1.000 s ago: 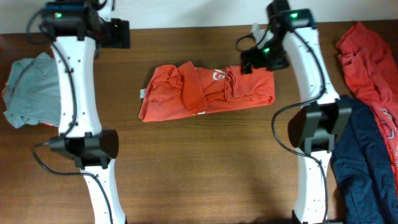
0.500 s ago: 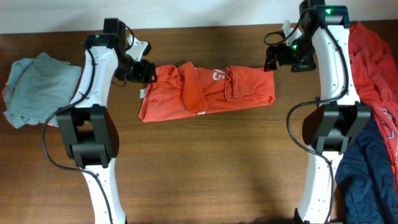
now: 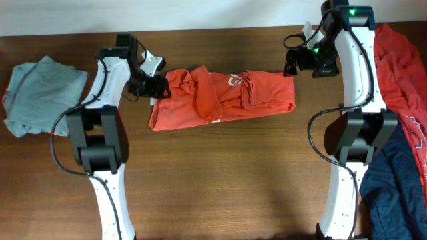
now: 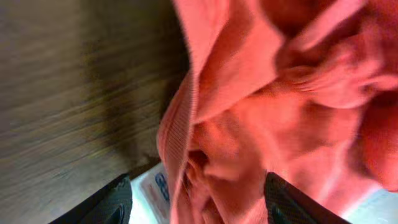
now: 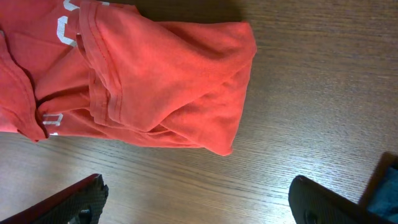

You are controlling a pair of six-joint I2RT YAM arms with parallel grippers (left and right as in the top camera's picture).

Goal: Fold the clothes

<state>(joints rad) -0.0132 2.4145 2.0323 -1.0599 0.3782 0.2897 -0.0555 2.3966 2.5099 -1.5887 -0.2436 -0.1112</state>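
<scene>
Overhead, open room: I see bare wood of the table (image 3: 220, 180) all along the near side of the orange-red T-shirt (image 3: 223, 99), and a narrower bare strip beyond it up to the table's far edge.
Overhead, shirt: it lies between my two arms as a long, rumpled, partly folded band. White lettering shows near its middle and the white neck tag (image 3: 153, 101) sticks out at its collar end.
Overhead, other clothes: the grey-green garment (image 3: 40, 93) sits well apart from the shirt's collar end. The red garment (image 3: 400, 60) and the navy garment (image 3: 400, 193) lie past its other end, behind my right arm.
Overhead, change: since half a second ago the left gripper (image 3: 159, 88) has slid in onto the collar edge. The right gripper (image 3: 291, 65) and the shirt have not shifted.
Left wrist, jaws: my left fingers (image 4: 106, 202) stand spread wide, with the ribbed collar and the tag bunched between them.
Right wrist, jaws: my right fingers (image 5: 68, 202) are spread, above bare wood just beside the shirt's folded end.
Right wrist, shirt edge: that end is a rounded fold, with a stitched hem running across it.
</scene>
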